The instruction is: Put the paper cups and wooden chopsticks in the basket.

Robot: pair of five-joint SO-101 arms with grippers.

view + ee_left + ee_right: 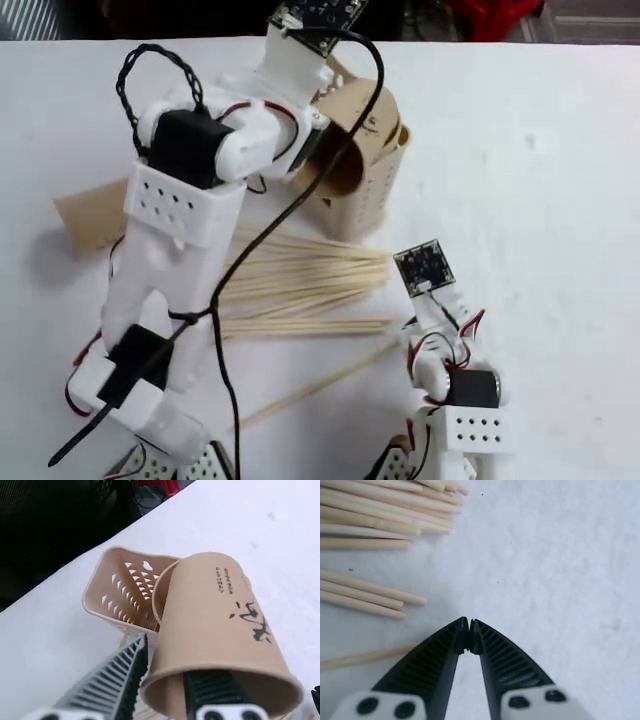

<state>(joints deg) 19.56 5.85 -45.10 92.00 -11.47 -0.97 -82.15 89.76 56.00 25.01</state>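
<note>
My left gripper [167,665] is shut on a brown paper cup [220,625], one finger inside its rim and one outside. It holds the cup tilted at the mouth of the beige slotted basket [125,587]. From above, this gripper [315,130] and cup [365,115] are at the basket [370,200], far centre. A second paper cup [88,215] lies on its side at the left, partly hidden by the arm. Wooden chopsticks [310,285] lie piled mid-table. My right gripper [469,626] is shut and empty just above the table, beside the chopstick ends [375,600].
One stray chopstick [320,385] lies diagonally nearer the front, seen close to my right gripper as chopstick [365,657]. A black cable [300,200] runs from the left arm across the pile. The white table [540,180] is bare on the right.
</note>
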